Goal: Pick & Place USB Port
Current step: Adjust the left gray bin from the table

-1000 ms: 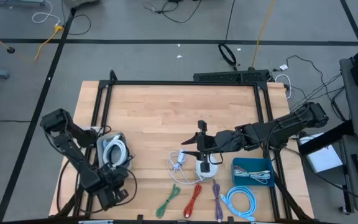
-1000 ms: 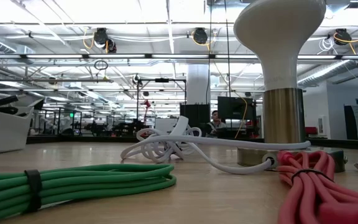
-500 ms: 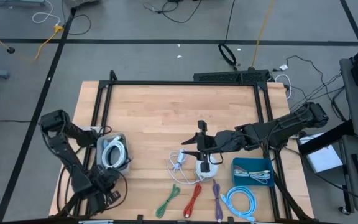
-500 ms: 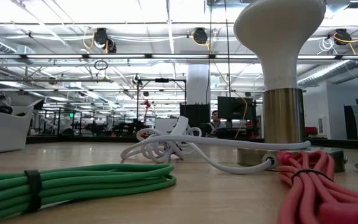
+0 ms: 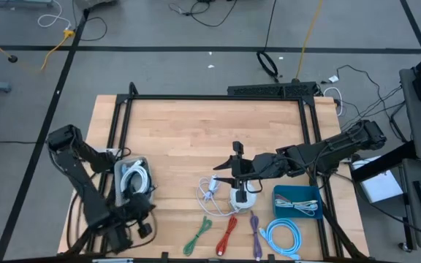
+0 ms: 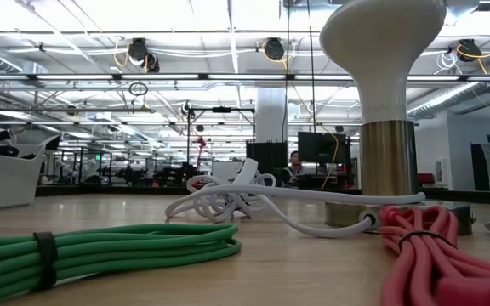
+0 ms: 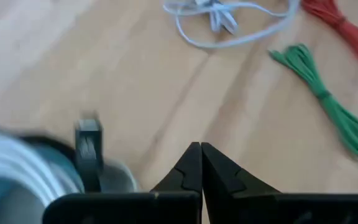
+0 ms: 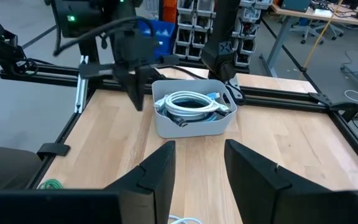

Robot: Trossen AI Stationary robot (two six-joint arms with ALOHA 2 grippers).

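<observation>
A loose white USB cable (image 5: 212, 191) lies on the wooden table beside a white round-topped stand (image 5: 243, 196); in the low view the cable (image 6: 228, 200) runs up to the stand's base (image 6: 385, 110). My right gripper (image 5: 224, 175) hovers part open high above this cable, pointing toward the table's left, and shows open in its wrist view (image 8: 197, 168). My left gripper (image 5: 139, 219) is shut (image 7: 201, 163) and empty near the table's near left corner, beside a grey bin (image 5: 132, 179) holding a coiled white cable (image 8: 194, 106).
Bundled cables lie along the near edge: green (image 5: 198, 235), red (image 5: 226, 234), purple (image 5: 256, 230) and a light-blue coil (image 5: 283, 237). A blue bin (image 5: 297, 201) with another cable sits near my right arm. A black frame (image 5: 210, 97) borders the table; bare wood lies toward the far side.
My left gripper swung toward the table's left edge and then back toward the right, staying shut beside the grey bin. My right arm and the cables kept still.
</observation>
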